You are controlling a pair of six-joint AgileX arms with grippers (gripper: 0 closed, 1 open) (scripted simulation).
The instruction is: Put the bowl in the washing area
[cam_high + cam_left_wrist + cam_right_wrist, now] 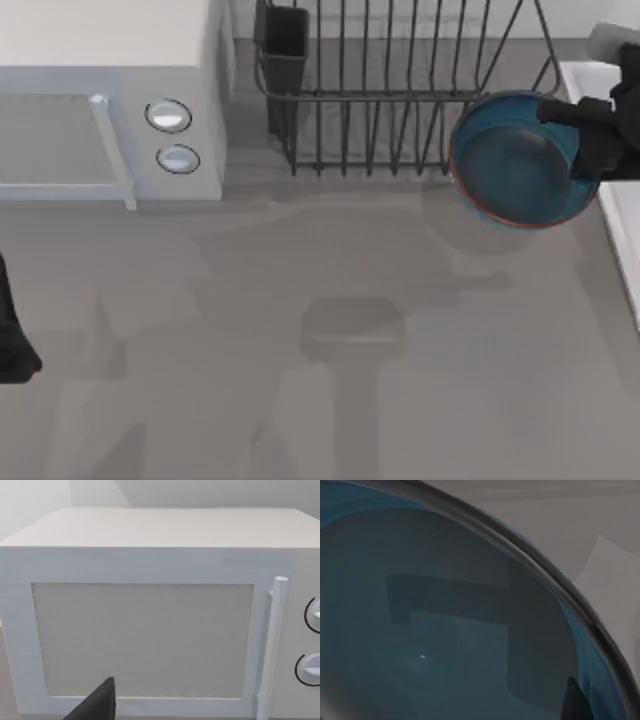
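Bowl [515, 165]: at 2 o'clock, tilted, just beside rack [390, 90]
Right pincer [583, 135]: pinching bowl's rim
Sink [600, 80]: 3 o'clock edge
Left pincer [15, 345]: parked at 9 o'clock; spread cannot be told

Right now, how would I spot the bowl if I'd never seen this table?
Find the dark wire dish rack at the table's back. At its right end, beside the pale sink, the right gripper grips the bowl: round, blue, teal inside, thin reddish rim line.

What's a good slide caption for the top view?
Right pincer holds the blue bowl at the dish rack's right end, beside the sink; left arm parked at table's left edge.
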